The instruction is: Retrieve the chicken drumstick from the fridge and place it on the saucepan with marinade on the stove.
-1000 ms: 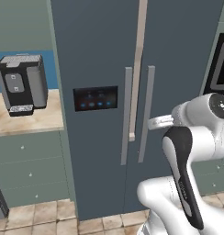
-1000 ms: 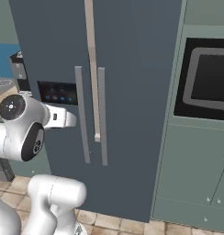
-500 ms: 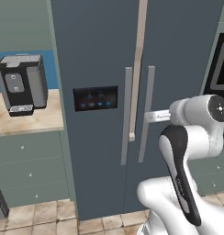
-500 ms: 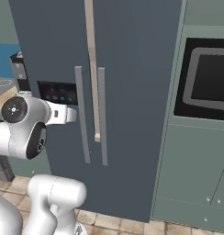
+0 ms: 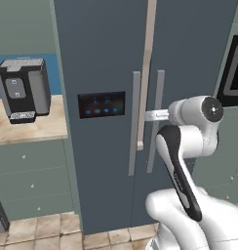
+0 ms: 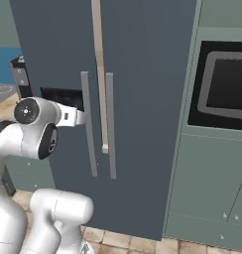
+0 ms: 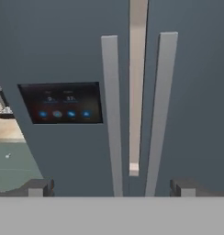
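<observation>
Compared with the earlier frames, the arm's wrist has shifted slightly toward the fridge (image 5: 140, 73) handles, while the fridge, the cabinets and the floor keep their places, so the base has not driven. Both fridge doors are closed, each with a long grey bar handle: the left handle (image 7: 112, 114) and the right handle (image 7: 159, 110) stand directly ahead of the gripper (image 7: 111, 186), with the pale strip between the doors lying midway between its fingertips (image 7: 38, 187). The gripper is spread to its widest, holds nothing and touches nothing; a gap remains between it and the handles. The dark display panel (image 7: 62, 103) sits ahead and to the left of the gripper.

Judged risks: because the fingers straddle both handles at once, a straight advance could close on the two bars together, or strike a bar end-on, and neither door would swing. An off-centre grasp could slip as the door is pulled. The drumstick is presumably inside the closed fridge and cannot be seen; the saucepan is outside these frames, and only part of the stove shows at the left edge.
</observation>
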You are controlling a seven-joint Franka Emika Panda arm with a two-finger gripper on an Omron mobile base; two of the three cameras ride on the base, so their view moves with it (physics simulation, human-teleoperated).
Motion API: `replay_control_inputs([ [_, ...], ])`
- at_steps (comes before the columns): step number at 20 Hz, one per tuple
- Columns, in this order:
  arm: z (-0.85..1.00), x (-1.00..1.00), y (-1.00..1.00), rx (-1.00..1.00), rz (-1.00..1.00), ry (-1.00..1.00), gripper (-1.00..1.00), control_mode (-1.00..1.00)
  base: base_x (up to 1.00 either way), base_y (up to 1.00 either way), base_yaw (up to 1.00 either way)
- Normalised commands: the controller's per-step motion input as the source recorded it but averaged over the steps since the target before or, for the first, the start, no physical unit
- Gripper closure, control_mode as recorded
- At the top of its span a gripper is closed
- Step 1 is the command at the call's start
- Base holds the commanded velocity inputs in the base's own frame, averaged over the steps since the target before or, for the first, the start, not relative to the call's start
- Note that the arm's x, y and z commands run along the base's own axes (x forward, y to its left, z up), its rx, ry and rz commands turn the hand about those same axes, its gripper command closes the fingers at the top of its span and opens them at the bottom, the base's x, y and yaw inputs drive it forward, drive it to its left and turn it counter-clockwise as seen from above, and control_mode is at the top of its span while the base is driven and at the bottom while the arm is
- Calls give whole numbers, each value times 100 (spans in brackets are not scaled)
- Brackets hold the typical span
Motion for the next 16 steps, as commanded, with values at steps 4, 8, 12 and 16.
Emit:
replay_control_inputs([
  [4, 0, 62, 2, 1, 0, -1, -100, -100, 0, 0, 0],
  [8, 0, 55, 10, 0, 0, -6, -100, -100, 0, 0, 0],
  [12, 0, 54, 8, 0, 0, -3, -100, -100, 0, 0, 0],
  [16, 0, 55, 0, 0, 0, 0, -100, -100, 0, 0, 0],
])
